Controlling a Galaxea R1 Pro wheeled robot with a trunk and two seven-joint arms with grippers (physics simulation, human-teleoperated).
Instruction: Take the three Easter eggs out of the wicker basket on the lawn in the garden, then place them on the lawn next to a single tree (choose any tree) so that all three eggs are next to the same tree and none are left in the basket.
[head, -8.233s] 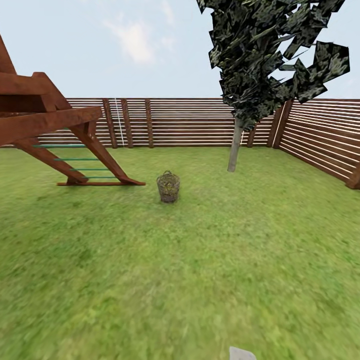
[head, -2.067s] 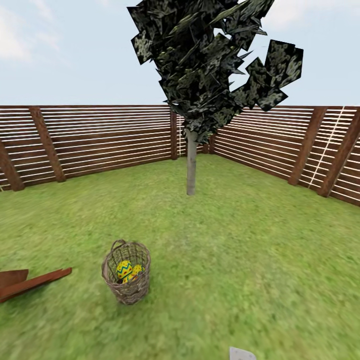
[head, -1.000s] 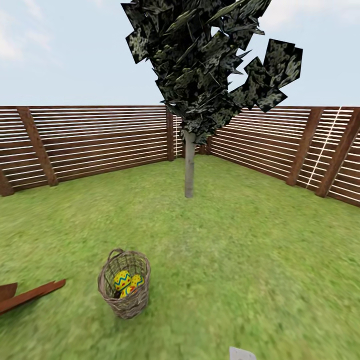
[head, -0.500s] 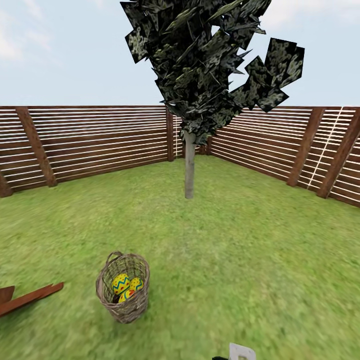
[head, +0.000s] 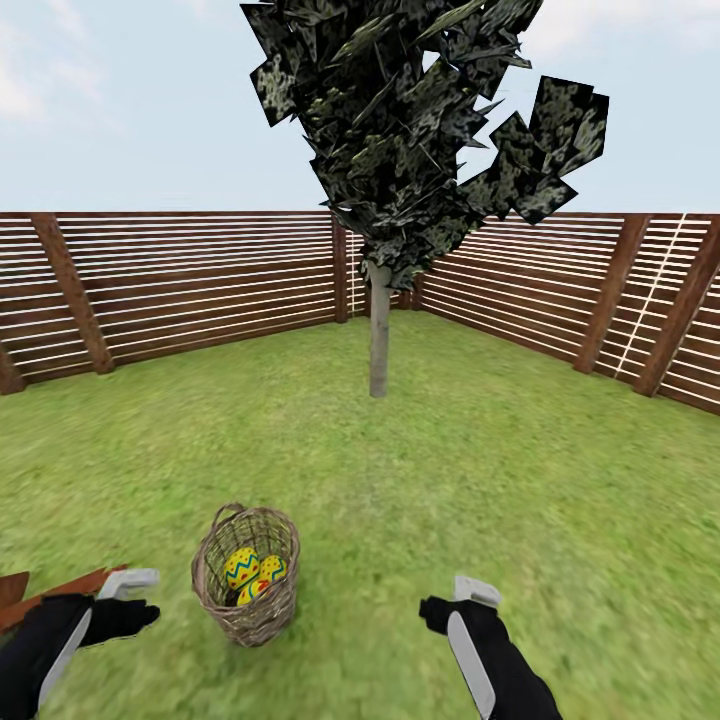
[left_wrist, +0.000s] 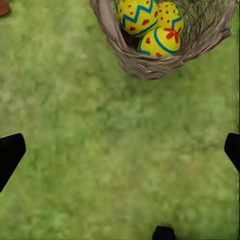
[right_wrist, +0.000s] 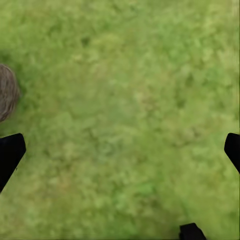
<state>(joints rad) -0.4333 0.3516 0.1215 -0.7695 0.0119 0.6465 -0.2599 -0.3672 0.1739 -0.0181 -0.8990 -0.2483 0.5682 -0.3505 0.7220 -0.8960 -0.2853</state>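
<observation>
Stood on a wide lawn (head: 520, 480) of mottled green grass, closed in by a brown slatted fence (head: 200, 290) with thick posts, under a pale blue sky with thin cloud. Rose from the grass near the fence corner: a tree (head: 379, 340) with a straight grey-beige trunk and dark, jagged foliage.

Sat upright on the lawn, well short of the tree and toward the left of the head view: a brown wicker basket (head: 250, 575) with a small loop handle at its rim. Held all three eggs (head: 243, 567), yellow with blue zigzags and red marks. Lay at the far left edge of that view: a reddish-brown wooden piece (head: 60, 585).

Hung low over the grass on either side of the basket: the left gripper (head: 125, 600) just beside it, the right gripper (head: 455, 600) farther off, both empty.

Seen closer from the left wrist: the three eggs (left_wrist: 150, 22) packed touching inside the basket (left_wrist: 145, 62), one with a zigzag band, one dotted, one with a red flower-like mark, and the gripper's dark fingertips (left_wrist: 10, 155) spread wide at the edges. Seen from the right wrist: bare grass (right_wrist: 130, 115), fingertips (right_wrist: 10, 155) likewise wide apart, and a grey-brown rounded shape (right_wrist: 6, 97) at one edge, too blurred to name.
</observation>
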